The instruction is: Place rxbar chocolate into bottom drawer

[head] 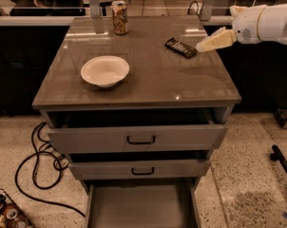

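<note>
We see the snack bar [180,47] flat on the desk [148,87], back right, long axis slanting from back-left to front-right. The pincer [204,46] hovers just right of its near end, tip pointing at it, grasping nothing. Bottom drawer [141,208] stands pulled out below.

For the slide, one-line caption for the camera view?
Pale tool poised beside the black-wrapped snack bar on the grey cabinet top; grey metal bottom drawer open below.

arm [272,23]: was white, rounded, with a grey band
gripper [203,46]: had pale yellow tapered fingers, at cabinet's right edge
</note>
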Controlling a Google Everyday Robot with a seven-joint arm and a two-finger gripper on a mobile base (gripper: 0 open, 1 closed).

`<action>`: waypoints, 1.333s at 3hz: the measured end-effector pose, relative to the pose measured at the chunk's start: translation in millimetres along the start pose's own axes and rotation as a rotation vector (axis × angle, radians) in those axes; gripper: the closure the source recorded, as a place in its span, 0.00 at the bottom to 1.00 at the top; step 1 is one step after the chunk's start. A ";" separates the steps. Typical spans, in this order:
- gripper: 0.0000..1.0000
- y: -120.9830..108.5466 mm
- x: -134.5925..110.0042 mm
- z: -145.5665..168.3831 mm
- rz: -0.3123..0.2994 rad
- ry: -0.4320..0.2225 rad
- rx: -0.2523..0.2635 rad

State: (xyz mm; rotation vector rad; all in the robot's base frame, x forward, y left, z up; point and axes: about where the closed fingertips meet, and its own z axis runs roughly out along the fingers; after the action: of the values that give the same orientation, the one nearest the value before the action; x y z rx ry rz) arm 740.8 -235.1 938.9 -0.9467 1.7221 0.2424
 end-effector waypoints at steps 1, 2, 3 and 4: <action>0.00 -10.5 3.5 33.0 0.027 -0.035 -0.022; 0.00 -15.3 8.9 56.5 0.067 -0.041 -0.043; 0.00 -13.7 19.2 79.9 0.133 -0.049 -0.067; 0.00 -7.8 30.4 98.8 0.173 -0.047 -0.086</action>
State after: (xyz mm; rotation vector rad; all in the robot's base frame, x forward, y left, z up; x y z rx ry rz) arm 814.6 -196.4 877.2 -0.8472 1.7629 0.4517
